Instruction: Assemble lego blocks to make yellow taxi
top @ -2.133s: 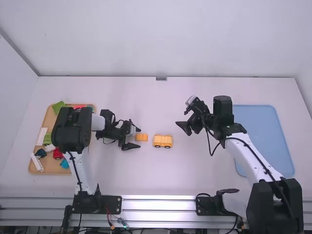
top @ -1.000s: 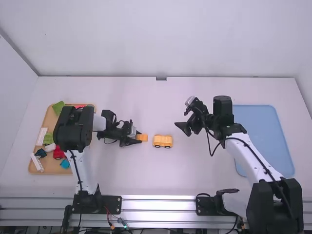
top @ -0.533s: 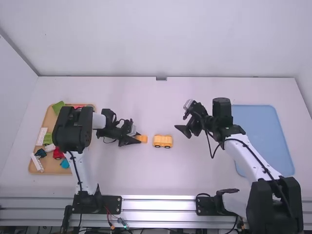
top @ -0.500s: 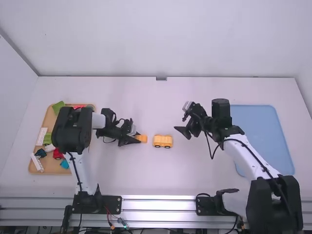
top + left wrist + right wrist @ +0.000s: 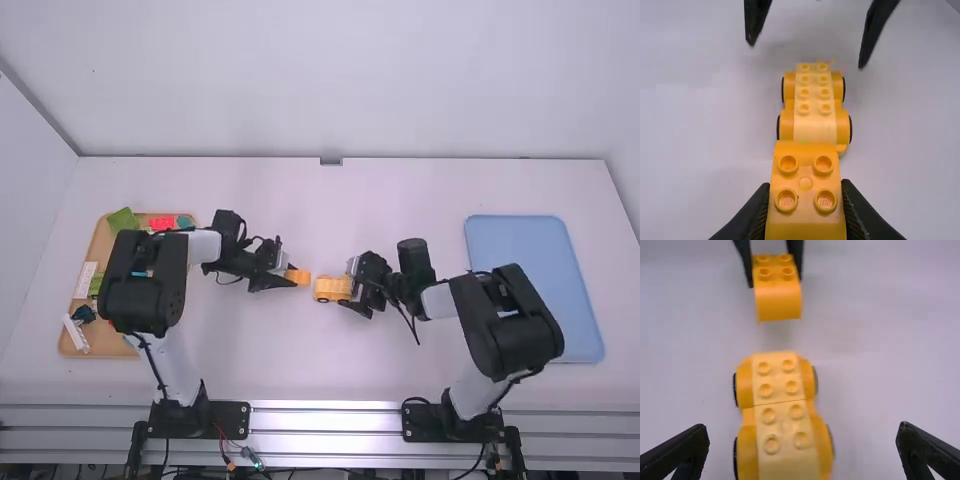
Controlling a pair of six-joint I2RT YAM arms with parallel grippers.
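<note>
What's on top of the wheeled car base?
Pale yellow blocks, studs bare. They hide the middle of the car base, so its top there can't be seen.

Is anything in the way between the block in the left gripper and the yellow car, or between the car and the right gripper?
Nothing visible stands between the block and the car, nor between the car and the open right gripper.

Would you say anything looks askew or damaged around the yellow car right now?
Nothing stands out. The yellow car sits upright, the pale bricks on top lie in line along it, and the orange-yellow block is squarely between the fingers of the left gripper, with no visible damage.
</note>
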